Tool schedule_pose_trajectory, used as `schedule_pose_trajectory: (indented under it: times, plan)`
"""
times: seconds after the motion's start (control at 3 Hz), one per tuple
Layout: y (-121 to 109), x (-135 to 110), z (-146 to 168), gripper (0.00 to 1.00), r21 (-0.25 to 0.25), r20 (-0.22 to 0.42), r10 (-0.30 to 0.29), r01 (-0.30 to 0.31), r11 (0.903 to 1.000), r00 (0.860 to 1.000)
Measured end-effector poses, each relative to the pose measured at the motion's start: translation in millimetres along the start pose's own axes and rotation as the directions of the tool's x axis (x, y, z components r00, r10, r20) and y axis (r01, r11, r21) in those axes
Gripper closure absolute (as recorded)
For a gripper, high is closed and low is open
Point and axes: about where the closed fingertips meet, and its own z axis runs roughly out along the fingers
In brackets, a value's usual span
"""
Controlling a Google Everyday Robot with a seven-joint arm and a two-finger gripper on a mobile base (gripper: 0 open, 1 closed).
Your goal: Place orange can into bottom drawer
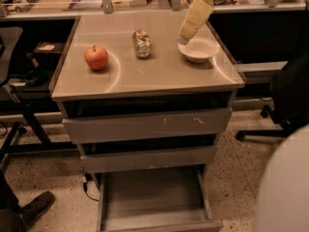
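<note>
The orange can (142, 43) lies on its side on the cabinet top (159, 74), between the red apple and the white bowl. The bottom drawer (154, 202) is pulled open and its tray is empty. My gripper (186, 36) hangs from the cream arm segment (197, 14) above the back right of the top, just left of the bowl and to the right of the can, apart from both.
A red apple (96, 57) sits on the left of the top. A white bowl (199, 50) sits at the right. The two upper drawers (147, 124) are slightly ajar. An office chair base (270, 124) is at right, a shoe (36, 207) at lower left.
</note>
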Motion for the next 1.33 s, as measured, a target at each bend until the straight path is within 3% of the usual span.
schedule_pose_trajectory:
  times: [1.0, 1.33]
  plan:
    - [-8, -17, 0, 0.0, 0.028, 0.046, -0.01, 0.009, 0.9996, 0.999]
    - [-23, -53, 24, 0.0, 0.034, 0.042, -0.025, 0.023, 0.9992, 0.999]
